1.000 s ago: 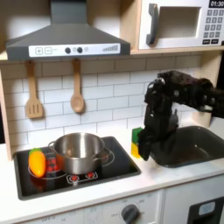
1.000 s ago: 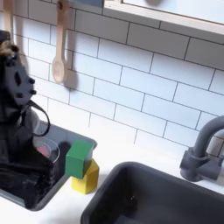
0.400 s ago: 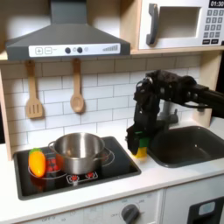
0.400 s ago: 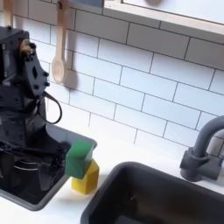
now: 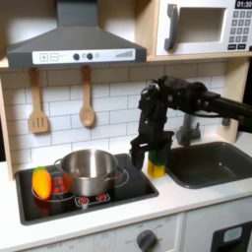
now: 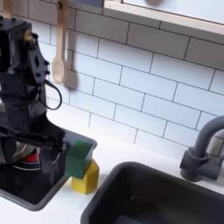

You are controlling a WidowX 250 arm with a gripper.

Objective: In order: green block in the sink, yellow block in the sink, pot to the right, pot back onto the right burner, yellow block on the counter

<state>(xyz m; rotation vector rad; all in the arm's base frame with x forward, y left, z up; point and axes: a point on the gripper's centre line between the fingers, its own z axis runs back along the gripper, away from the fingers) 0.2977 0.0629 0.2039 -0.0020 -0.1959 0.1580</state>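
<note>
Two blocks are sitting stacked at the middle of both exterior views, the green block (image 6: 80, 157) resting on top of the yellow block (image 6: 86, 179), on the counter (image 6: 61, 210) between the black cooktop (image 5: 84, 192) and the sink (image 5: 212, 162). At the lower left of the first exterior view, an orange oval toy (image 5: 40, 182) is lying on the cooktop, and just to its right the pot (image 5: 89, 169) is standing on a burner. Upper left in the same view, a wooden spatula (image 5: 37, 103) and a wooden spoon (image 5: 87, 98) are hanging on the tiled wall. Right of the pot, the gripper (image 5: 150, 155) is hanging over the stacked blocks, its fingers (image 6: 56, 145) reaching down beside the green block; they are spread, not pinching it. Further right, the sink is lying in the counter with its dark faucet (image 6: 203, 149) rising behind it.
</note>
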